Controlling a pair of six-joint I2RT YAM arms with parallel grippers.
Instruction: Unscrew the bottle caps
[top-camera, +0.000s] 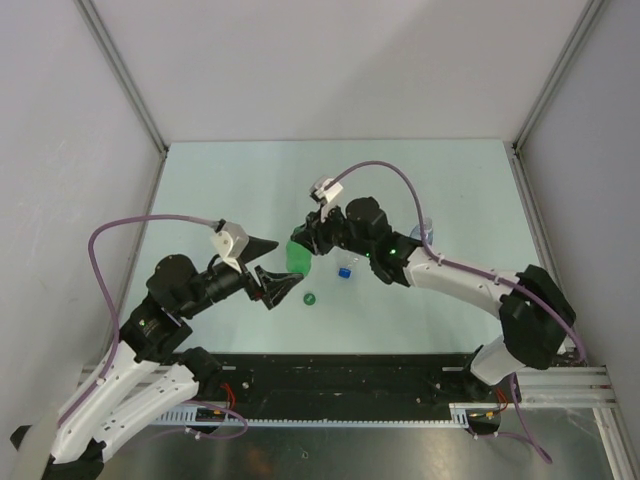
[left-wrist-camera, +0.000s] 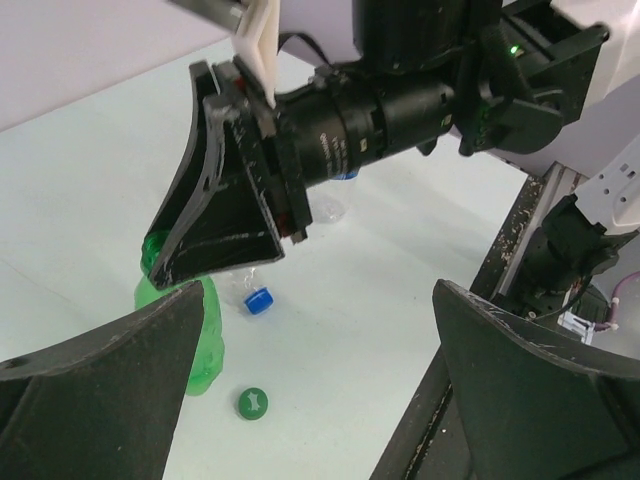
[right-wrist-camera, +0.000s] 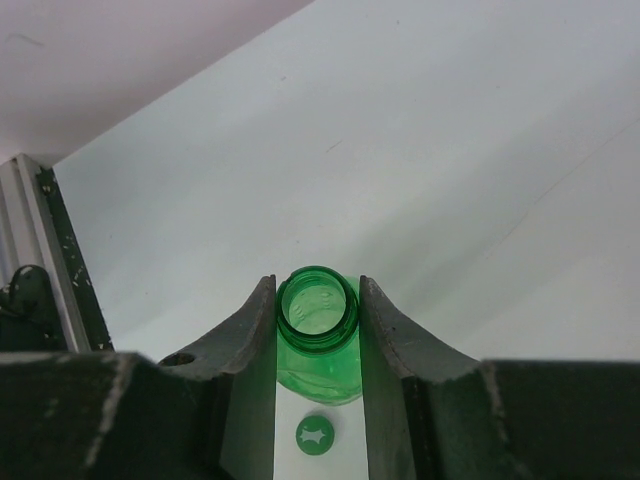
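Currently we see the right gripper clamped on the translucent green plastic bottle, near-upright, mouth up; left gripper apart.

1. On the overhead view I see a pale, faintly green table filling the middle of the enclosure.
2. A plain white back wall closes the far side. A light grey left panel and right panel close the flanks.
3. A left strut and a right strut, both aluminium, run along the corners.
4. A black strip lines the near edge, with a silver rail at its right end.
5. My feeds show even, soft light and faint shadows on the table.
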